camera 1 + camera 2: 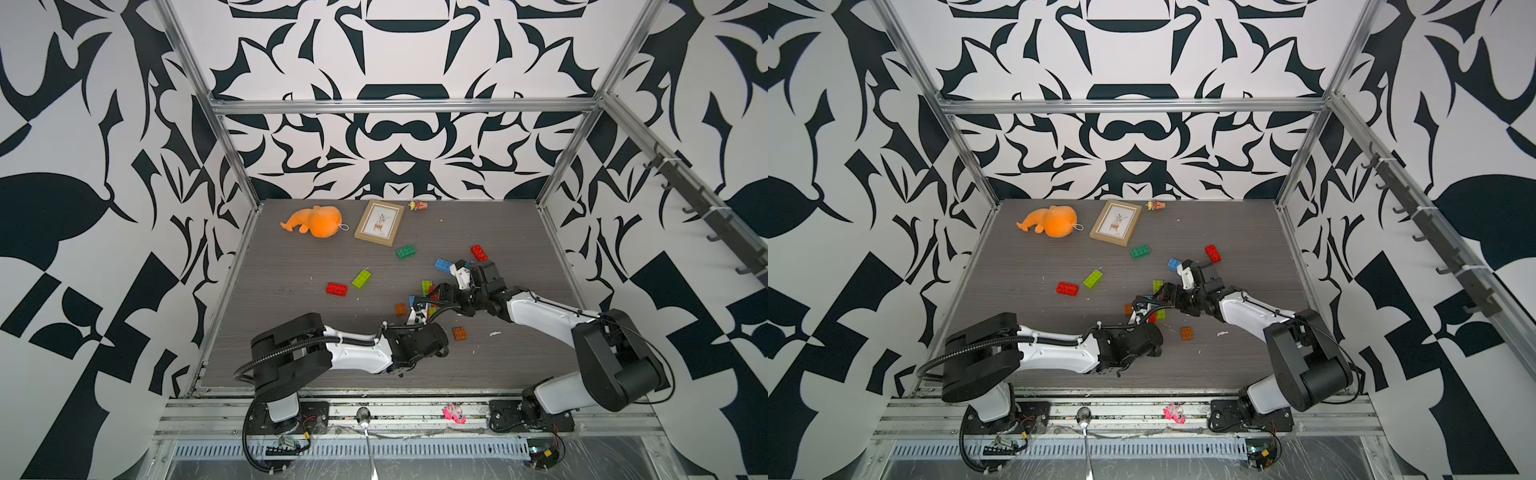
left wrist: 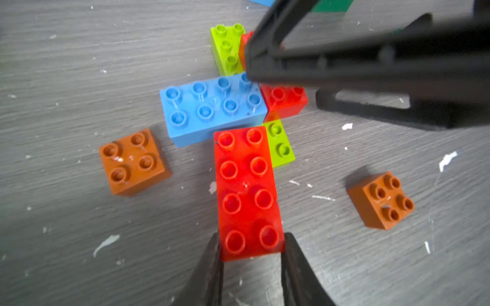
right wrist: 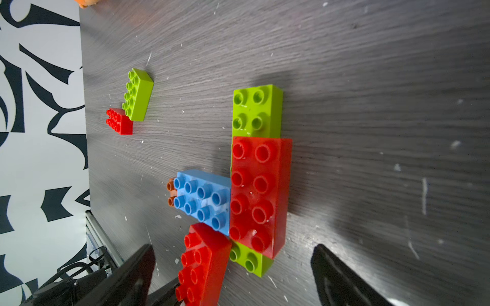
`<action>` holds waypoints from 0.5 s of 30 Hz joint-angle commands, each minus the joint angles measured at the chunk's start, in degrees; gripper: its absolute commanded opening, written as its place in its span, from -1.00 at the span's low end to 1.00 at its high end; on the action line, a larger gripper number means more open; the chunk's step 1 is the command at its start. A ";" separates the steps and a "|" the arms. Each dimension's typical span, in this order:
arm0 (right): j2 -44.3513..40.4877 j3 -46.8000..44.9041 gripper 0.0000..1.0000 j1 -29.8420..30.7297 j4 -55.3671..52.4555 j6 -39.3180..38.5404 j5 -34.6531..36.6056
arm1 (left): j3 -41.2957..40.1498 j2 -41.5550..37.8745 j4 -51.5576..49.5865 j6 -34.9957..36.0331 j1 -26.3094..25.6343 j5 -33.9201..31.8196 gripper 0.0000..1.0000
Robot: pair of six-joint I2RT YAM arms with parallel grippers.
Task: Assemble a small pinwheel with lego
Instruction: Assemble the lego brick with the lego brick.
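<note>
Looking down in both top views, the grey wood-grain table (image 1: 291,266) carries scattered glossy, studded bricks. The white-and-black left arm (image 1: 357,353) and right arm (image 1: 540,311) reach in from the near edge, elbows bent. Their wrists meet over a small cluster (image 1: 1158,287) right of centre. A dark green brick (image 1: 406,251) lies loose farther back, near a wooden picture frame (image 1: 379,222) and an orange plush toy (image 1: 313,221).

From the left wrist, the left gripper (image 2: 252,247) is pinched on the near end of a red brick (image 2: 248,190), one black finger on each long side. That brick's long axis runs straight away from the gripper, and its far end meets a blue brick (image 2: 214,108) lying crosswise. Two orange-brown squares (image 2: 134,161) sit apart on either side, studs up.

From the right wrist, the right gripper (image 3: 233,249) is spread wide and holds nothing, its fingers (image 3: 342,278) straddling the cluster. A second red brick (image 3: 261,196) is stacked lengthwise on a lime brick (image 3: 257,111), with lime showing past both ends. The blue one butts its side at a right angle.
</note>
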 commanded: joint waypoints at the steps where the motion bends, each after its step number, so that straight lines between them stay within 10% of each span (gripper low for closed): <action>1: -1.78 1.38 0.86 -0.01 -1.65 -1.28 0.64 | 1.73 1.16 1.05 1.05 0.87 0.59 -0.63; 15: -5.39 -1.63 0.40 -0.01 -3.82 -2.24 0.12 | 5.40 2.49 -6.44 2.55 1.84 -0.79 -0.63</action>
